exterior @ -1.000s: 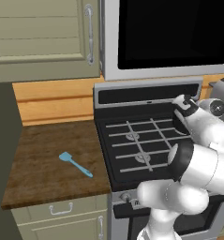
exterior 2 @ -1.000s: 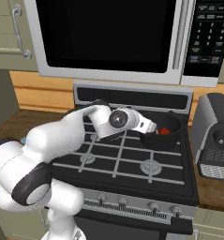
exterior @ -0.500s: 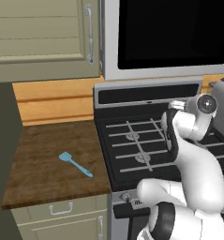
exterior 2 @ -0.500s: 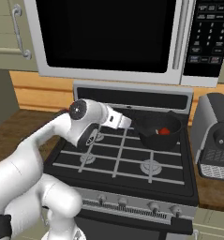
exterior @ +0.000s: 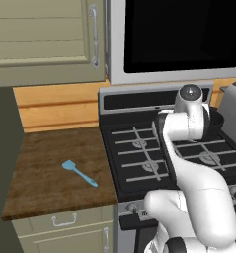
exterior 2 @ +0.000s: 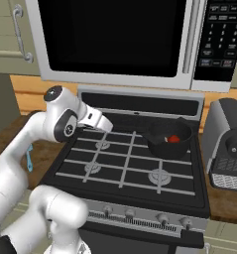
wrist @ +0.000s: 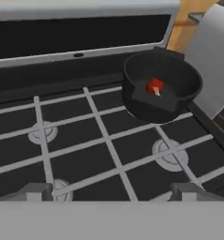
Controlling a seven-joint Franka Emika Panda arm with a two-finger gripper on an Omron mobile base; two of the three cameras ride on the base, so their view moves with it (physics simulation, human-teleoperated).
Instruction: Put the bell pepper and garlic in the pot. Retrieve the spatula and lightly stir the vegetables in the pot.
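Leftward spatula (exterior: pixel 79 172), pot (wrist: pixel 161 87) (pepper (wrist: pixel 154 86) inside)

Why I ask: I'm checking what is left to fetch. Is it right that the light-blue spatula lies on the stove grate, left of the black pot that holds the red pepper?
Not quite. The spatula lies on the wooden counter left of the stove, as the left base view shows. The bell pepper does sit in the pot.

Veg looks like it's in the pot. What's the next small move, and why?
Probably swing the open gripper left toward the spatula on the counter. The pepper and garlic seem to sit in the pot, and the spatula lies untouched.
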